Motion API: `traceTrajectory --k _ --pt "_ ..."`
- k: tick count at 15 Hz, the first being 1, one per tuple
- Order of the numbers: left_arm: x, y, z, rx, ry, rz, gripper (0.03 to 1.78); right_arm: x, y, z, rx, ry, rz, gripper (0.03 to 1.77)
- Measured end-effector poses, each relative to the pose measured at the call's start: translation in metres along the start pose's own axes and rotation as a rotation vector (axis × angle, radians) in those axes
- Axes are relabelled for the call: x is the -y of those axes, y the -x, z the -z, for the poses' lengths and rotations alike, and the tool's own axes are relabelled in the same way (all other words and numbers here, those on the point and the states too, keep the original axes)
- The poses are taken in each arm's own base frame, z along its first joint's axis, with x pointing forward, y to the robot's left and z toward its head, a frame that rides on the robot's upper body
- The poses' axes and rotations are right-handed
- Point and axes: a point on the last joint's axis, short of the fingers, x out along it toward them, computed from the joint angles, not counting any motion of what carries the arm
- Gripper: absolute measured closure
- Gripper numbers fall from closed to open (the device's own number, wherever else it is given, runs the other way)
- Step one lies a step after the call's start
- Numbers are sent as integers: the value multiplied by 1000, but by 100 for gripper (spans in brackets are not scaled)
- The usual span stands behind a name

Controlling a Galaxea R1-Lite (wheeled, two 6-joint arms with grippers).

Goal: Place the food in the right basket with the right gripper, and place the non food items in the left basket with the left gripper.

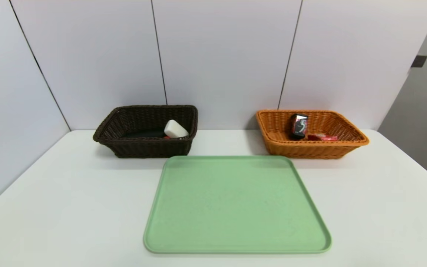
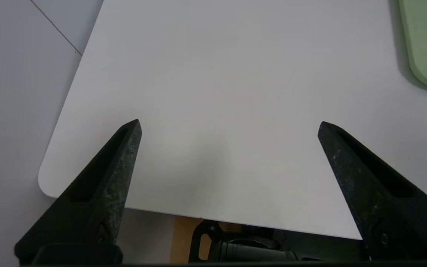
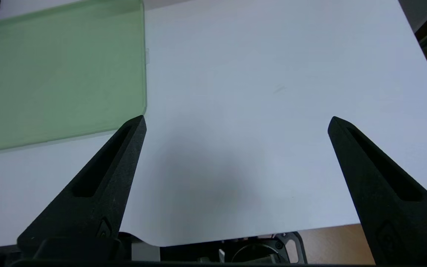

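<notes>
We see the green tray bare, so the sorting looks finished. The white block and a black pouch lie in the left basket; a dark packet and a red wrapper sit in the right basket. Our left claw and right claw hang over the desk's near edge, jaws wide apart and holding nothing, probably because nothing remains to pick.

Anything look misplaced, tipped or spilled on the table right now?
Nothing stands out. The green tray is bare, the white block sits in the dark basket, and the packets are inside the orange basket. Both baskets sit upright.
</notes>
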Motion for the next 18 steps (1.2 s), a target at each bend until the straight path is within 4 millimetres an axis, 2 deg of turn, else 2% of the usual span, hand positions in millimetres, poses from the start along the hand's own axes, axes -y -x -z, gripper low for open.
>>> traceTrajectory --k 7,12,15,18 --pt "-2 10 32 31 -102 27 12 9 10 48 42 1 -31 11" --pt "-3 15 56 120 -102 47 12 15 24 77 151 102 -35 10" --pt "-1 6 66 224 -90 40 12 15 21 89 260 129 -23 10" --pt "2 -15 68 371 -86 30 12 15 4 95 399 127 -25 10"
